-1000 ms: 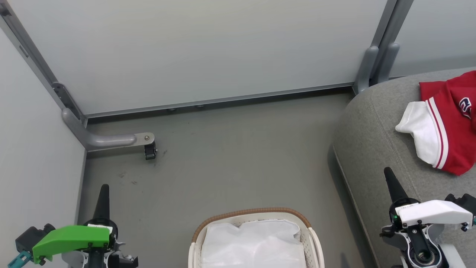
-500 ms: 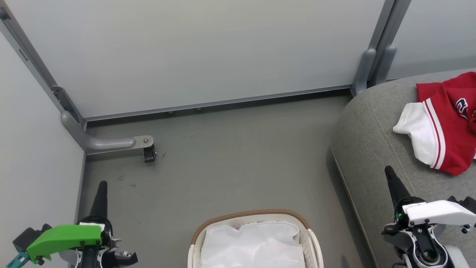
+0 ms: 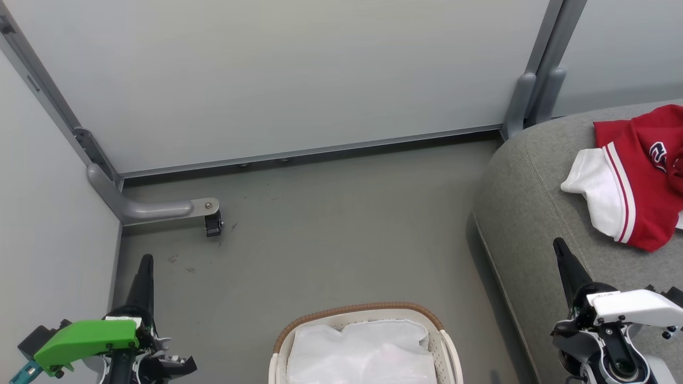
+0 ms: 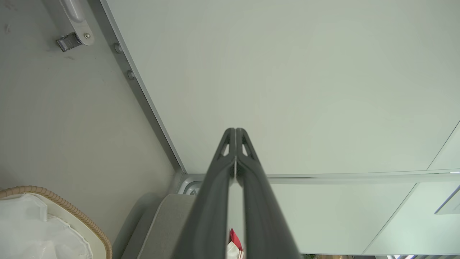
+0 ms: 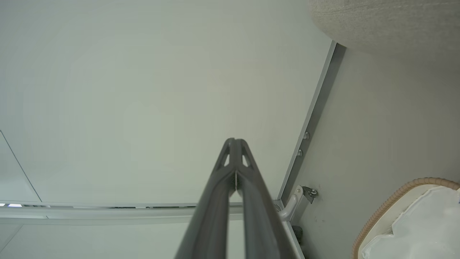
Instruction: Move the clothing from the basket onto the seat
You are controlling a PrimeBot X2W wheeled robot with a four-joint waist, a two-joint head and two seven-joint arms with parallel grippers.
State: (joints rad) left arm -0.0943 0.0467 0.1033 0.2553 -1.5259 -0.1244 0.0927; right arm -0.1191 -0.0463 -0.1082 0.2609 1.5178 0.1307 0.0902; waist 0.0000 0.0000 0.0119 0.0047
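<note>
We find the clothing on the seat — a red garment with a white, red-striped sleeve, lying rumpled on the grey cushion at the right of the head view and running off that edge. The seat's upholstery is a grey weave with a rounded corner and a stitched seam. It stands on the floor near the basket, which sits at the bottom centre with its brown woven rim facing the room and its white liner crumpled inside. The floor is a matt grey-green sheet with a few dark scuffs at the left. Behind it we see a pale wall panel on a metal rail, meeting a grey post beside the seat's corner. At the left a curved grey bracket carries a small black caster down to the floor. The left gripper hangs at the lower left over the floor, fingers pressed together and holding nothing. The right gripper — likewise closed and empty — hangs over the seat, apart from the clothing.
</note>
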